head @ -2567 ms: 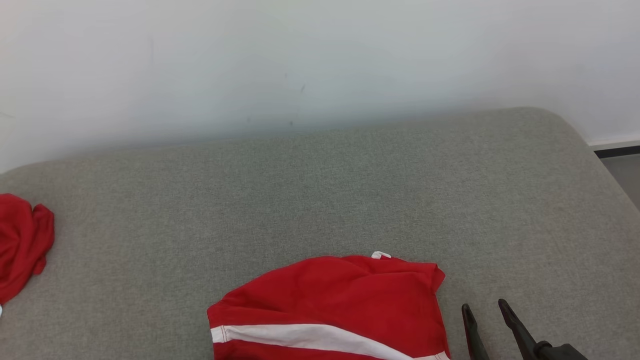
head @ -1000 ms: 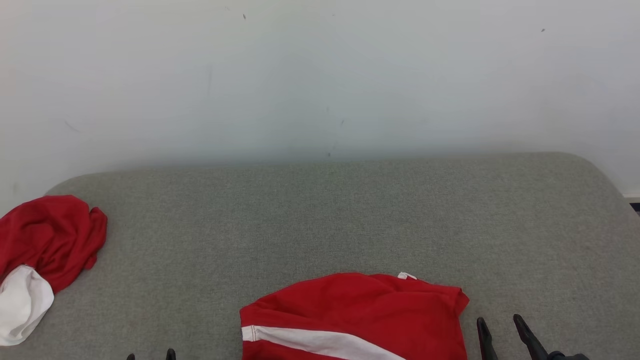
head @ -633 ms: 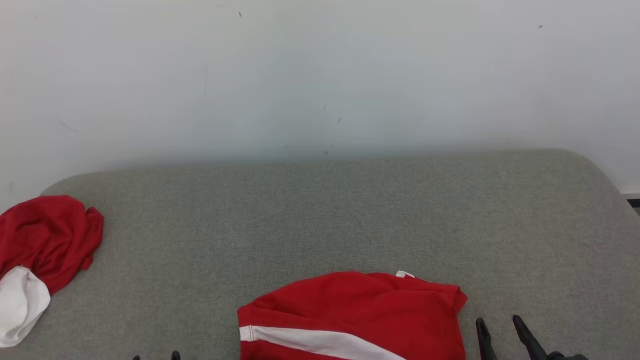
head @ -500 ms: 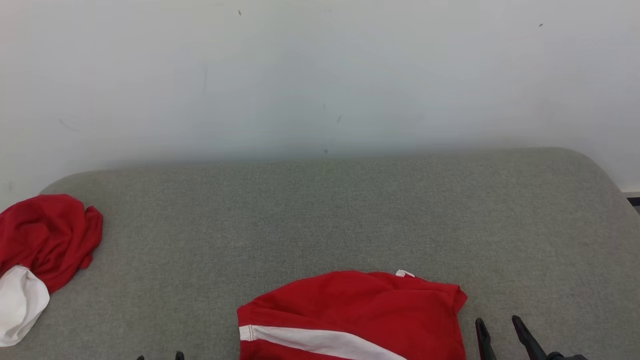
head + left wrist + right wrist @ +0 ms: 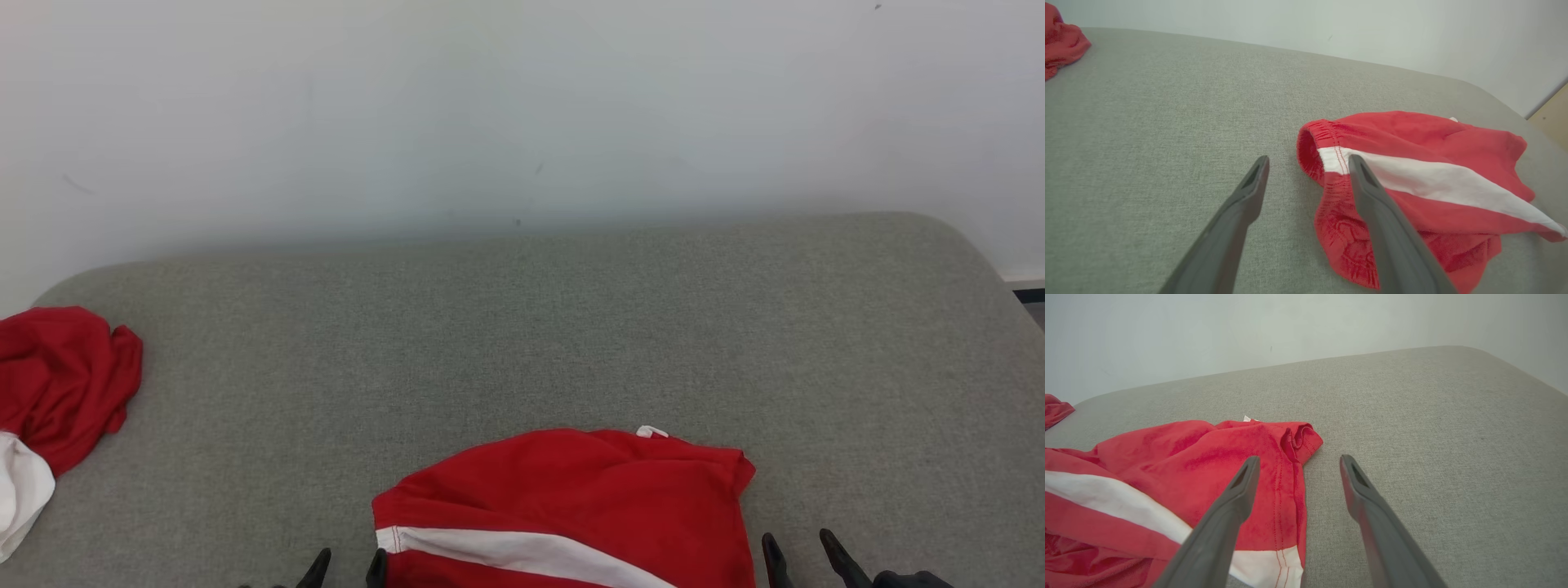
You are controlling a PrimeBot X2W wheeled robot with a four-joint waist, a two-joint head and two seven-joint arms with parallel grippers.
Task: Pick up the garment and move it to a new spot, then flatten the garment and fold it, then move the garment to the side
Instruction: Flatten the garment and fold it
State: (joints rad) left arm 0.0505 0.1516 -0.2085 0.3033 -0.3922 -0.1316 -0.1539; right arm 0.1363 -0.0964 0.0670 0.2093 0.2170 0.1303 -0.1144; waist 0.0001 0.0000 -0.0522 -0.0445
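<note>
Left gripper (image 5: pixel 351 559) has advanced beside the red garment (image 5: pixel 571 490), right gripper (image 5: pixel 797 541) opposite; both wide open, empty, over grey cushion (image 5: pixel 522 327), white wall (image 5: pixel 522 106) ahead.

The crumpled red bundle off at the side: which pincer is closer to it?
Left. The left pincer sits between the crumpled red bundle and the striped red garment; the right pincer is beyond that garment's other side.

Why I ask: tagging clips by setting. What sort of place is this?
Likely a plain indoor room: grey padded surface, perhaps a bed, against a bare white wall, with red shorts and another red garment on it.
</note>
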